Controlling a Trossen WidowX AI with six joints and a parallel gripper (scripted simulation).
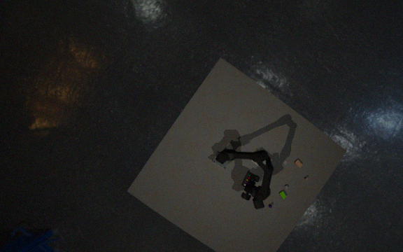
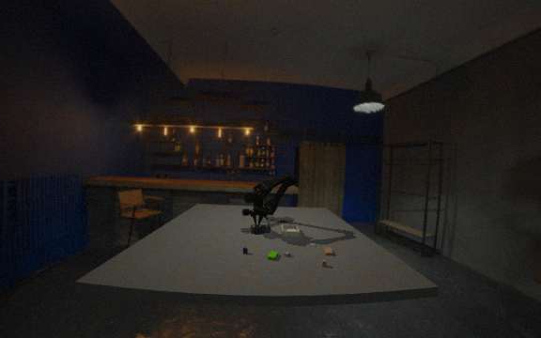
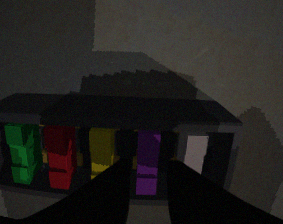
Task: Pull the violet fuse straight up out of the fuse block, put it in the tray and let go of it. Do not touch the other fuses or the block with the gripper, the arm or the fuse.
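Observation:
The violet fuse [image 3: 148, 142] stands in the dark fuse block [image 3: 117, 108] [image 2: 262, 231], between the yellow fuse [image 3: 101, 143] and the white fuse [image 3: 197, 150]. The red fuse [image 3: 59, 150] and green fuse [image 3: 22, 150] stand farther left in the wrist view. My gripper [image 3: 149, 169] [image 2: 258, 226] is partly open, one fingertip on each side of the violet fuse, with a gap showing on both sides. The depth of the fingertips is hard to tell. The pale tray [image 2: 291, 233] stands right of the block in the exterior view; the arm mostly hides it in the top view.
A green block [image 1: 283, 194] [image 2: 272, 255], a small purple piece [image 1: 270, 206] [image 2: 245, 251], an orange-brown block [image 1: 298, 163] [image 2: 329, 252], a small brown piece [image 1: 306, 177] [image 2: 324, 264] and a small grey piece [image 1: 286, 185] [image 2: 287, 254] lie on the table away from the fuse block.

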